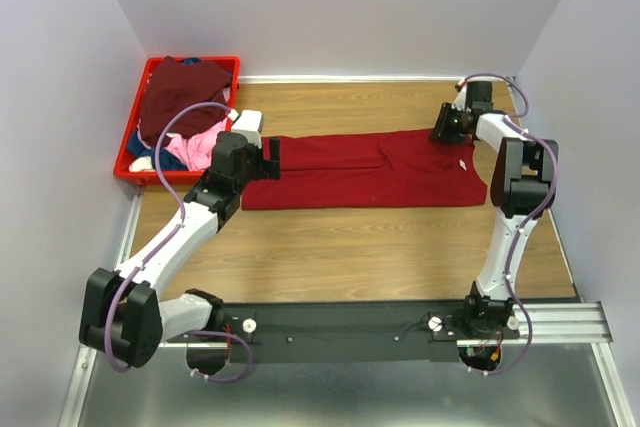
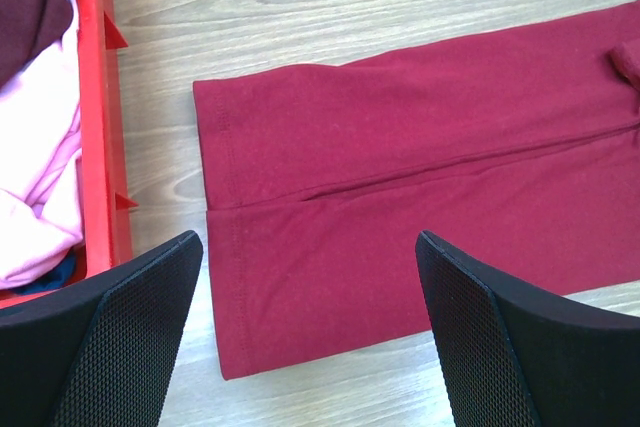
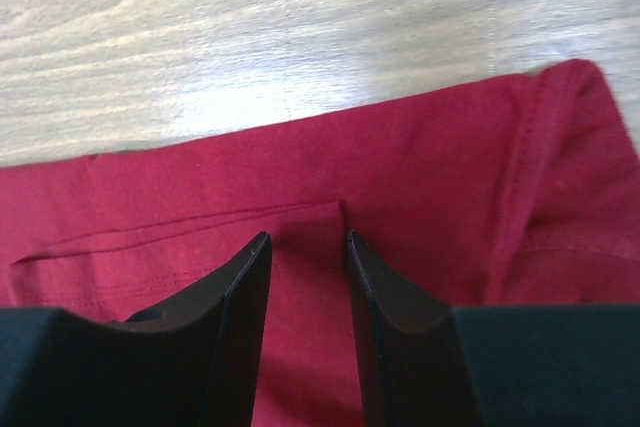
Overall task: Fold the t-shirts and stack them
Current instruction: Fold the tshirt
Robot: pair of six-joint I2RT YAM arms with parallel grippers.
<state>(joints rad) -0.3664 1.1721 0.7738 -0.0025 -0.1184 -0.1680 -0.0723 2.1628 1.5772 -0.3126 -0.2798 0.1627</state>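
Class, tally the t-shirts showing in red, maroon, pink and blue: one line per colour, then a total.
Red t-shirt, flat on the table: 1
Maroon t-shirt, in the crate: 1
Pink t-shirt, in the crate: 1
Blue t-shirt, mostly buried: 1
Total: 4

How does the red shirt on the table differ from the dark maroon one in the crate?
The red t-shirt lies flat on the table, folded into a long strip; the maroon t-shirt sits crumpled, heaped in the crate. The red t-shirt is brighter, the maroon t-shirt darker. Both are plain cloth.
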